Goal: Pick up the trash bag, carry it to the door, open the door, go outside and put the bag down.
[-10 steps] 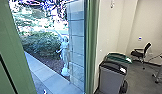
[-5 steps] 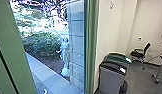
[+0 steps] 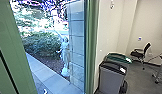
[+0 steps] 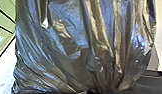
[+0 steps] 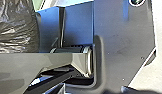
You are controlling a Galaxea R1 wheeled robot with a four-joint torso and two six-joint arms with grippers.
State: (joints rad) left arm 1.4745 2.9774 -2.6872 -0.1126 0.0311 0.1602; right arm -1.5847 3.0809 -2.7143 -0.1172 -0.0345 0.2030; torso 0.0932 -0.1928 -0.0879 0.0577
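Note:
The dark, shiny trash bag looms large in the left wrist view, its folds drawn together at my left gripper, which is shut on it. Part of the same crumpled bag shows beside the robot's dark plate in the right wrist view. In the head view a green door panel stands at the left and a green upright near the middle. Outdoors shows between them; whether glass lies in between, I cannot tell.
Outside are a paved walkway, a hedge, a pale statue and a block wall. Indoors at the right stand a grey bin, a green-lidded bin and a black chair.
The head view has shifted very slightly since the earliest picture, so the camera has moved a little. Otherwise the scene looks the same.

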